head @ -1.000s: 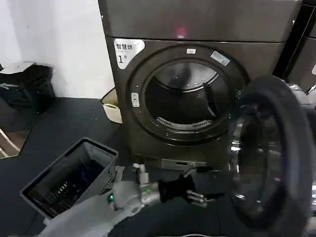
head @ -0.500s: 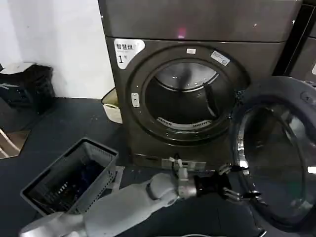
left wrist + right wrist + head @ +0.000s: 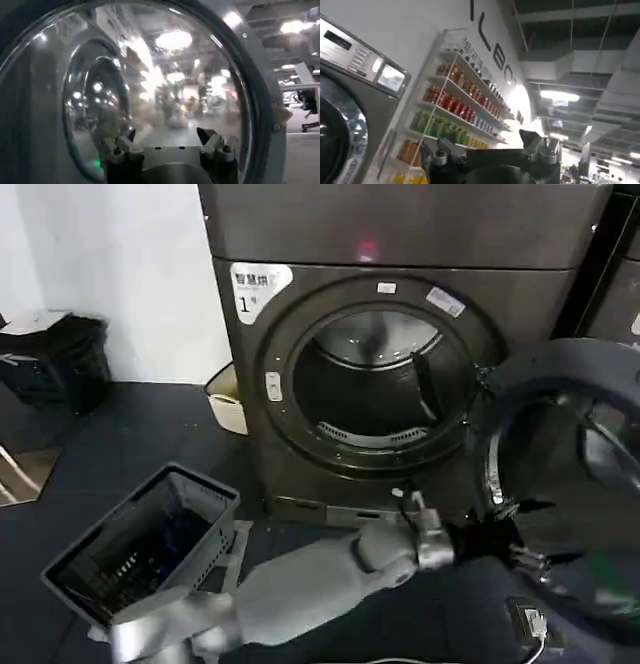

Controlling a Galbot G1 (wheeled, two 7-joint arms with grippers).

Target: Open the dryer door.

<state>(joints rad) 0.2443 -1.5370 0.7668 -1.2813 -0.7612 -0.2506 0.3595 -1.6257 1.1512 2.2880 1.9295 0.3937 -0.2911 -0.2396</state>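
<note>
Dryer door swung wide, exposing drum; left pincer, fingers spread and empty, presses its inner rim to push.

the dryer door runs past the head view's right edge, so its far rim is cut off. the left pincer merges with the door's dark glass, its fingertips hard to make out. the basket contents are too dark to tell.
</note>
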